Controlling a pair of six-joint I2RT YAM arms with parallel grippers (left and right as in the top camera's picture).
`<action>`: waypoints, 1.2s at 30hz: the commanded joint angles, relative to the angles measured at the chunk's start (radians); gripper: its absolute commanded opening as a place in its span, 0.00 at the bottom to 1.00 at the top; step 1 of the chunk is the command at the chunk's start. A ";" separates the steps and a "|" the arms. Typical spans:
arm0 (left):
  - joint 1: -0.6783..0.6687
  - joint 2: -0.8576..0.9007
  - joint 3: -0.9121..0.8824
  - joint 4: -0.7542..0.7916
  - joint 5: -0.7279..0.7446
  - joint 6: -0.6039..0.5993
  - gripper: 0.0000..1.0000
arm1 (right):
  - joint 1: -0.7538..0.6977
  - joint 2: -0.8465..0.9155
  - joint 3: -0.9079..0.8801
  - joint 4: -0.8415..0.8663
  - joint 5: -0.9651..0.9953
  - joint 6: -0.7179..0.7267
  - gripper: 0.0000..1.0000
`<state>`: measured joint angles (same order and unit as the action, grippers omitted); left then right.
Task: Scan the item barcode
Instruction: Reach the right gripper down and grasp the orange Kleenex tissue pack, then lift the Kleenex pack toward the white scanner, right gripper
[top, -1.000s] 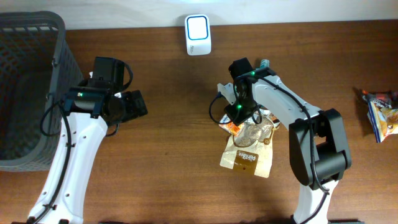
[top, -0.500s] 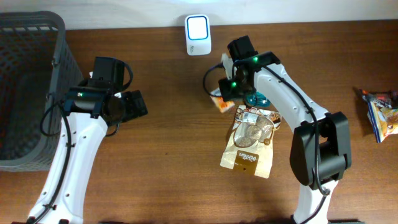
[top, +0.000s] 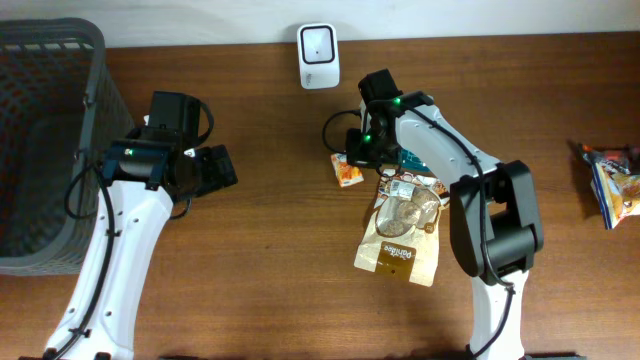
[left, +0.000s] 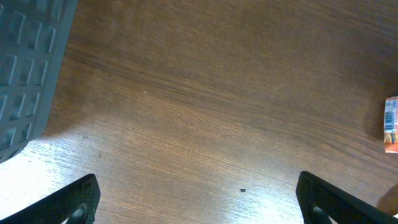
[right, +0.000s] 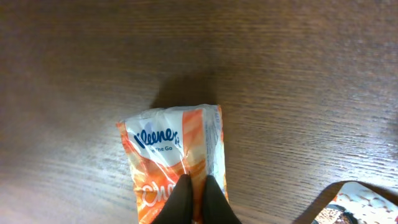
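**Tissue pack pinched by the right arm, near the scanner**

Overhead view: the right gripper (top: 358, 155) is closed on an orange tissue pack (top: 348, 171), which sits just in front of and slightly right of the white scanner (top: 318, 43) at the table's (top: 270, 250) far edge. A cookie bag (top: 400, 238) lies just beside the pack; a snack packet (top: 614, 186) lies well apart at the right edge. The left gripper (top: 208, 168) stands wide apart and holds nothing, beside the grey basket (top: 45, 60).

Left wrist view: both fingers (left: 76, 199) are spread to the frame corners over bare wood; the basket wall (left: 25, 68) is at left, the pack at the right edge (left: 391, 124).

Right wrist view: the fingertips (right: 181, 198) meet, pinching the pack's (right: 168, 149) lower edge.
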<state>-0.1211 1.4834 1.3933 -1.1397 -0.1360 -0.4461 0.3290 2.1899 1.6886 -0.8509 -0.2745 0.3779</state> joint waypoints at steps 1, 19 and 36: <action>0.006 -0.012 0.010 0.001 -0.011 -0.012 0.99 | 0.001 0.012 0.015 0.002 0.027 0.016 0.24; 0.006 -0.012 0.010 0.001 -0.011 -0.012 0.99 | 0.005 0.058 0.013 0.002 0.040 -0.048 0.34; 0.006 -0.012 0.010 0.001 -0.011 -0.012 0.99 | 0.024 0.121 0.013 -0.008 0.000 -0.082 0.04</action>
<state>-0.1211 1.4834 1.3933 -1.1393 -0.1360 -0.4461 0.3447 2.2471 1.7199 -0.8589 -0.2840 0.3050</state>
